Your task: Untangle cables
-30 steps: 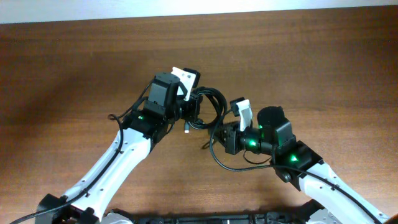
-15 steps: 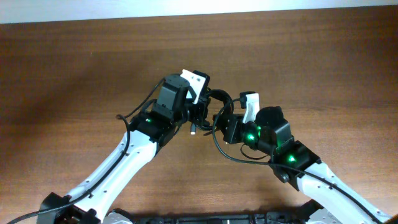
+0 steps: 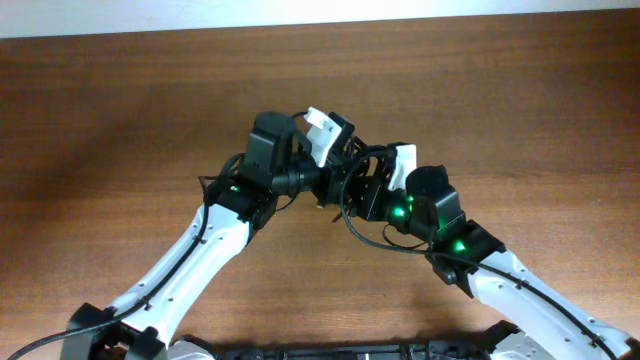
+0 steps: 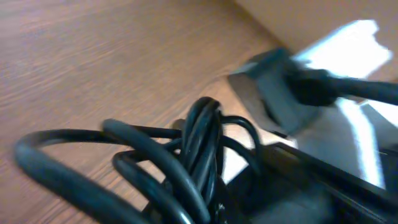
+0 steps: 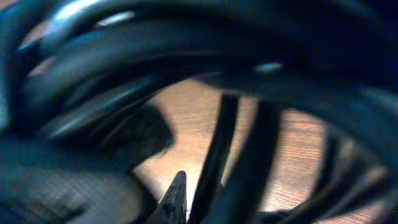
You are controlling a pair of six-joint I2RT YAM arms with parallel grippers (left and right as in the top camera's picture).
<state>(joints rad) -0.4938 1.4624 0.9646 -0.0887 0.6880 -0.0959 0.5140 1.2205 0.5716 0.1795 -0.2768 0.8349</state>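
From above, both arms met near the middle of the worktop (image 3: 120,110), slightly toward its far side. There was wide bare wood to the left, to the right and on the near side between the two forearms. The far edge ran along the top of the overhead view, with a pale strip (image 3: 400,10) beyond it. That edge was the closest limit to the two heads, though they stood clear of it.

The cables (image 4: 199,143) sat bunched between the two heads, raised into the grip rather than lying flat. The left gripper (image 3: 335,183) had its fingers closed on the bunch, which rose from the bottom of its wrist view as several glossy black cords stacked edge-on. One wide loop swung out to the left over the wood. The right gripper (image 3: 358,190) had its fingers pressed together, and thick blurred cords filled its wrist view right up against the lens. I took it to be pinching the same bunch, but I could not pick out which cord.

From overhead, the right arm's own lead hung in a slack loop beside its head, above the wood. I couldn't see any plug clearly in these views.
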